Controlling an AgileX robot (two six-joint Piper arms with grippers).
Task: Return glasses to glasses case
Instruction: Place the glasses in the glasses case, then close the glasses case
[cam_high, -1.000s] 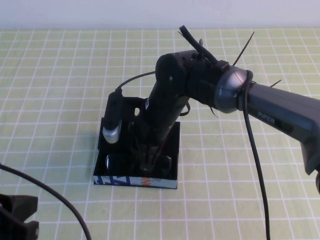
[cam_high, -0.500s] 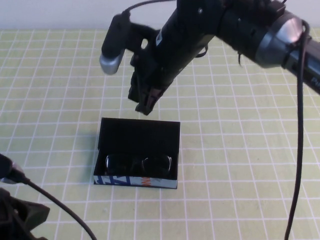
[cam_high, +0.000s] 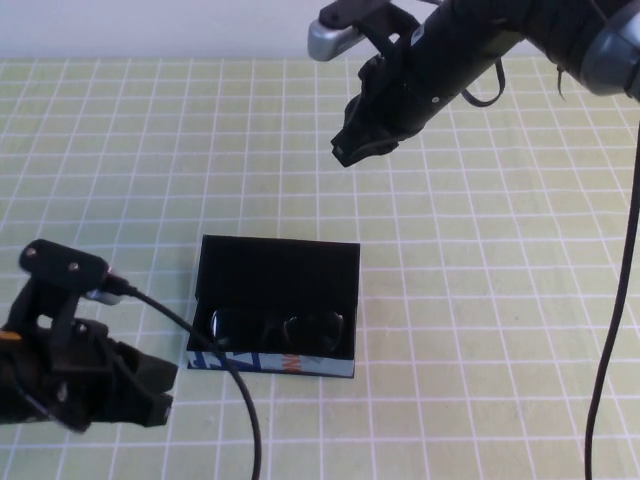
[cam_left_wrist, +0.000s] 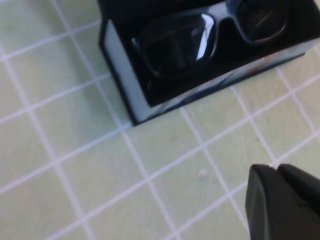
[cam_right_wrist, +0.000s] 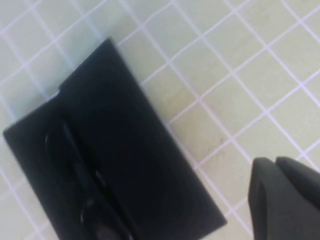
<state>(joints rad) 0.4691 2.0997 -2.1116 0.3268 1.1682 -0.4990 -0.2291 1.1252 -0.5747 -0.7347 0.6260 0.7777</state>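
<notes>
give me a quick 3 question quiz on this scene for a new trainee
1. True or false: the glasses lie inside the glasses case.
2. Which gripper is nearer the case? A) left gripper B) right gripper
3. Fill in: the case's flap lid is ____.

Key
1. True. They rest in the case near its pale blue front.
2. A. The left gripper sits low beside the case's front left corner, while the right gripper hangs raised beyond the case's far side; both have fingers together, holding nothing.
3. Open, lying back flat on the table.
</notes>
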